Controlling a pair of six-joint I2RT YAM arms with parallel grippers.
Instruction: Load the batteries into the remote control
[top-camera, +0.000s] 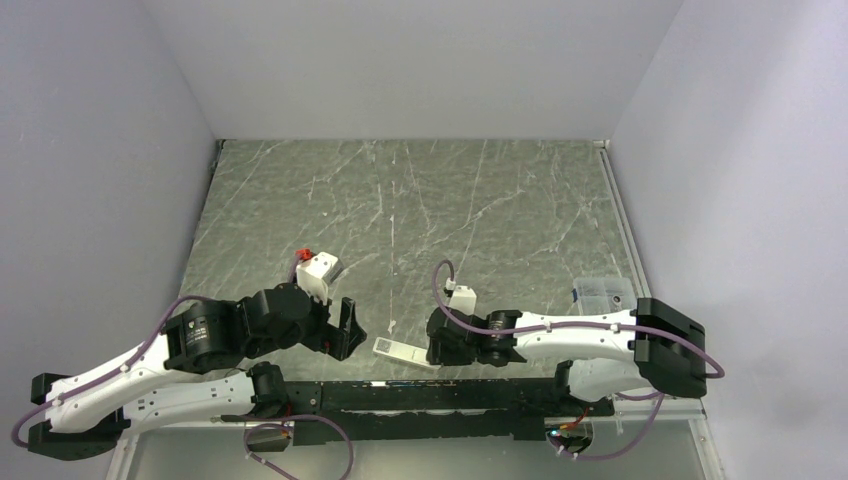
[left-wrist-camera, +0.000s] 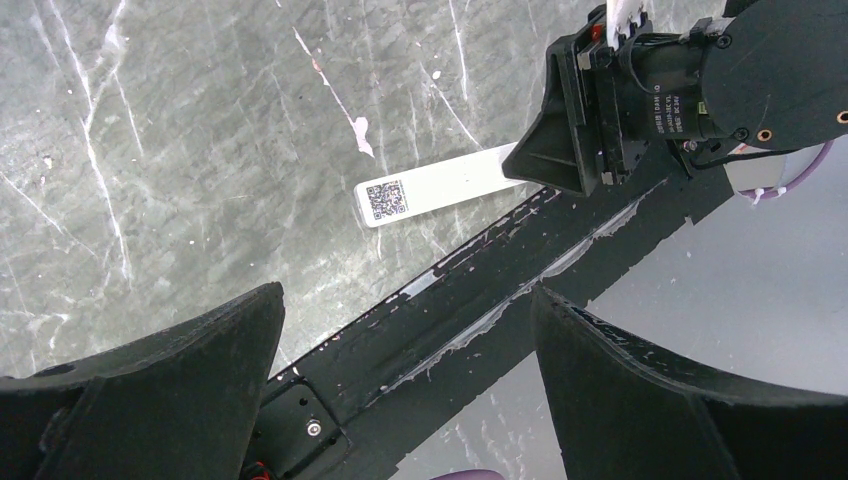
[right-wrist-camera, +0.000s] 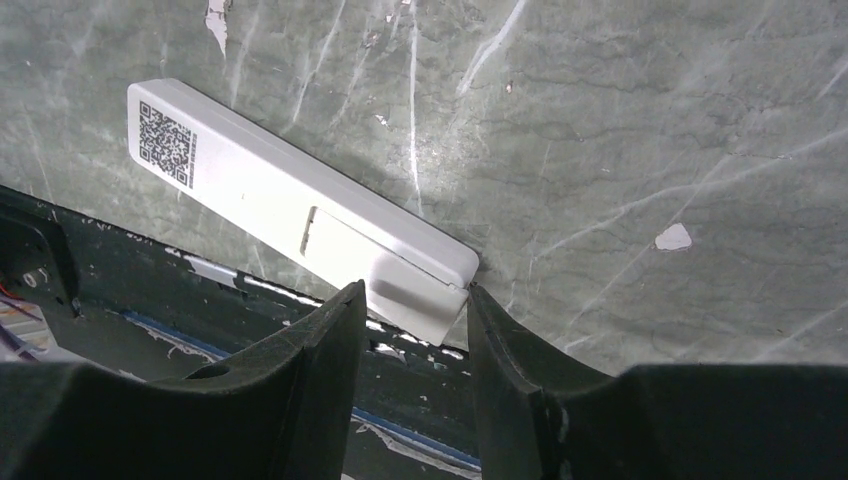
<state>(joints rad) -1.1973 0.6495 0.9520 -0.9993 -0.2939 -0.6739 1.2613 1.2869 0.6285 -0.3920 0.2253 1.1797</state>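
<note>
The remote control (top-camera: 400, 351) is a slim white bar lying flat near the table's front edge, QR sticker up. It also shows in the left wrist view (left-wrist-camera: 440, 185) and the right wrist view (right-wrist-camera: 290, 200). Its battery cover (right-wrist-camera: 410, 295) sticks out a little past the right end. My right gripper (right-wrist-camera: 415, 290) (top-camera: 432, 345) is part open around that end, one fingertip on each side. My left gripper (left-wrist-camera: 405, 295) (top-camera: 350, 330) is wide open and empty, just left of the remote, over the table. No batteries show in any view.
A black rail (top-camera: 420, 395) runs along the table's front edge just below the remote. A small white block with a red part (top-camera: 318, 270) is mounted on the left arm. A clear plastic box (top-camera: 603, 293) sits at the right edge.
</note>
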